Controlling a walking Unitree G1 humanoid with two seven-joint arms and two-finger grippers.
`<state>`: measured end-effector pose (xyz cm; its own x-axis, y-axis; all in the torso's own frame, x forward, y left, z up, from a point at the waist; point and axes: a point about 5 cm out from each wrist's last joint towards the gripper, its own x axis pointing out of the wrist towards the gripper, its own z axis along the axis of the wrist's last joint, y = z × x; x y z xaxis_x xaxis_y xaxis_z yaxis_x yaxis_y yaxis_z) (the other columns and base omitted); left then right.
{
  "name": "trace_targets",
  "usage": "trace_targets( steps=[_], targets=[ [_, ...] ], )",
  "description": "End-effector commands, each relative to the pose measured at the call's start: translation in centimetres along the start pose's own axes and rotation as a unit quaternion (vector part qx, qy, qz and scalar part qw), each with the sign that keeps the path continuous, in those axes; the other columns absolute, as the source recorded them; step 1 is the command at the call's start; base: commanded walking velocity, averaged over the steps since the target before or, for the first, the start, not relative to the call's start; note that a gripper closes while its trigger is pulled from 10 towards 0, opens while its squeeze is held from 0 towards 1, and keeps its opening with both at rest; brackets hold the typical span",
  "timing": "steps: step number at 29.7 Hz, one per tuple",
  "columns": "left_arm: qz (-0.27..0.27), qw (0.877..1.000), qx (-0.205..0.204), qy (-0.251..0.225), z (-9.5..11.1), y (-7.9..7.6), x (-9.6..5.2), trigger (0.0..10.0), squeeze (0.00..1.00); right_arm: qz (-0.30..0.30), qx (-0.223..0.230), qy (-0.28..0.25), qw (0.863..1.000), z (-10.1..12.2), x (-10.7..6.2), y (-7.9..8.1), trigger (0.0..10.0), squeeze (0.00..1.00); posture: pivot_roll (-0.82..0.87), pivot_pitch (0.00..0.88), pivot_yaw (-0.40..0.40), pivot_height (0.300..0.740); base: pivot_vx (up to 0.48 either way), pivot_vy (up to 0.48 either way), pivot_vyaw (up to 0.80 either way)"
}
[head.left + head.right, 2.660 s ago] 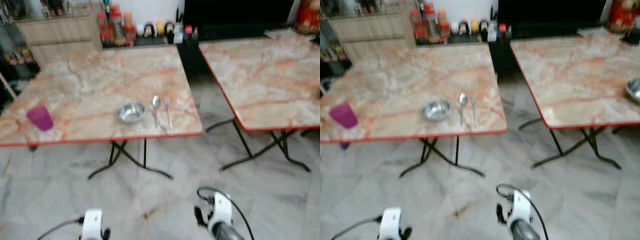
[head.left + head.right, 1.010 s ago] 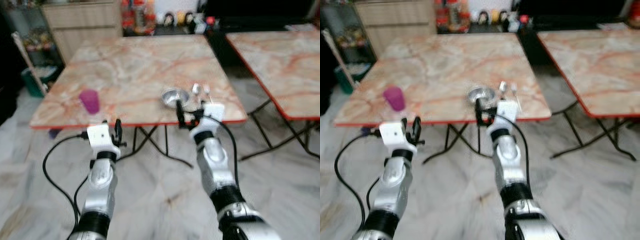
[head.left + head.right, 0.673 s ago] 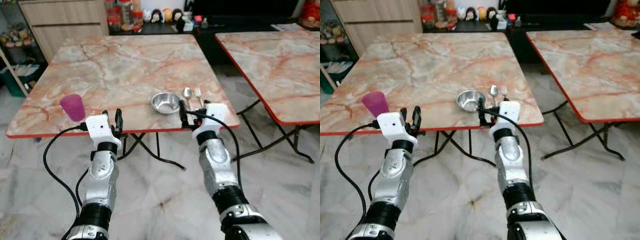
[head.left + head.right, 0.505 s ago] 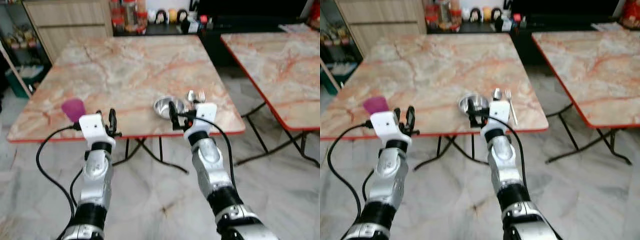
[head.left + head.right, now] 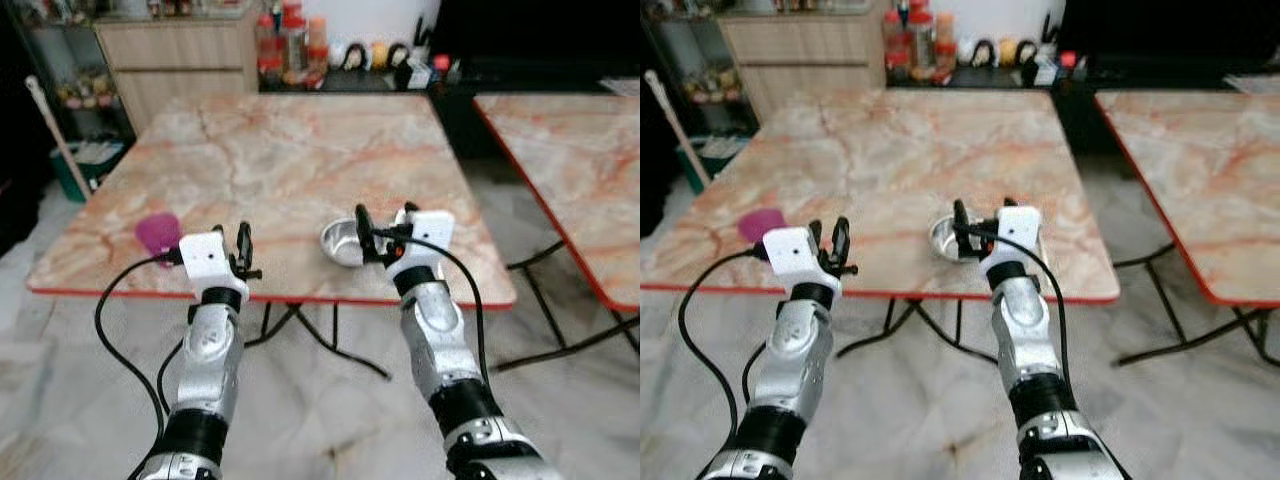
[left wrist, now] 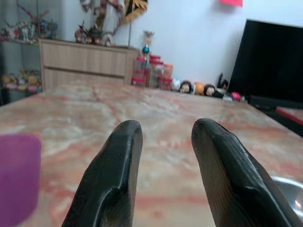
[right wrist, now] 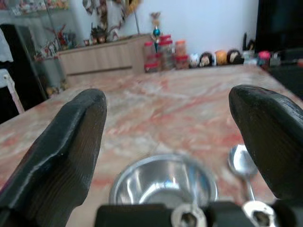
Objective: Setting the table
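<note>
Right gripper (image 5: 382, 232) is raised at the near edge of the worktop (image 5: 300, 150), fingers spread wide and holding nothing. The steel bowl (image 5: 343, 242) lies directly ahead of it at 12 o'clock, just beyond the fingertips; in the right wrist view the bowl (image 7: 165, 183) sits centred between the two fingers, not yet touched. A spoon (image 7: 240, 163) lies just beside the bowl toward 3 o'clock, its long axis running from near edge to far edge of the worktop, handle toward the robot.

Left gripper (image 5: 241, 250) is also at the near edge, fingers parted with a moderate gap, empty. The purple cup (image 5: 158, 232) stands upright at its 10 o'clock, near but apart.

Judgement: the right arm is the nearer to the bowl and spoon; the left arm is the nearer to the cup.

Condition of items: bowl round, shallow, polished metal, upright and apparently empty. Cup opaque purple, tapered, contents cannot be determined.
</note>
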<state>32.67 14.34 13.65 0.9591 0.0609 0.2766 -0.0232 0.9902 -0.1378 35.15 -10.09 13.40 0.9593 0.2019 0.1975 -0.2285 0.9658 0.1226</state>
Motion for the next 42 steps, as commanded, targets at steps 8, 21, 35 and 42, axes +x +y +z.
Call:
trace_targets(
  steps=[8,21,35,42],
  targets=[
    [0.010,1.000,0.001,-0.013,0.8,0.8,0.5,10.0,0.00,0.012,0.023,-0.001,1.000,0.4,0.4,1.2,10.0,0.00,0.00,0.000,-0.013,0.732,0.356,0.000,-0.30],
    [0.015,1.000,0.006,-0.015,1.0,1.3,0.3,10.0,0.00,0.010,0.033,0.003,0.999,0.0,-0.1,1.5,10.0,0.00,0.01,0.000,-0.006,0.732,0.357,0.000,-0.12],
    [0.027,1.000,0.004,-0.001,0.7,1.6,-0.2,10.0,0.00,0.059,0.078,0.047,0.994,-1.4,-1.5,2.5,10.0,1.00,0.00,0.000,-0.001,0.732,0.024,0.000,0.00],
    [0.023,1.000,0.001,0.001,0.7,1.3,-0.2,10.0,0.00,0.037,0.082,0.090,0.992,-2.5,-2.3,1.5,10.0,0.00,-0.01,0.003,-0.002,0.732,0.000,0.000,0.00]
  ],
)
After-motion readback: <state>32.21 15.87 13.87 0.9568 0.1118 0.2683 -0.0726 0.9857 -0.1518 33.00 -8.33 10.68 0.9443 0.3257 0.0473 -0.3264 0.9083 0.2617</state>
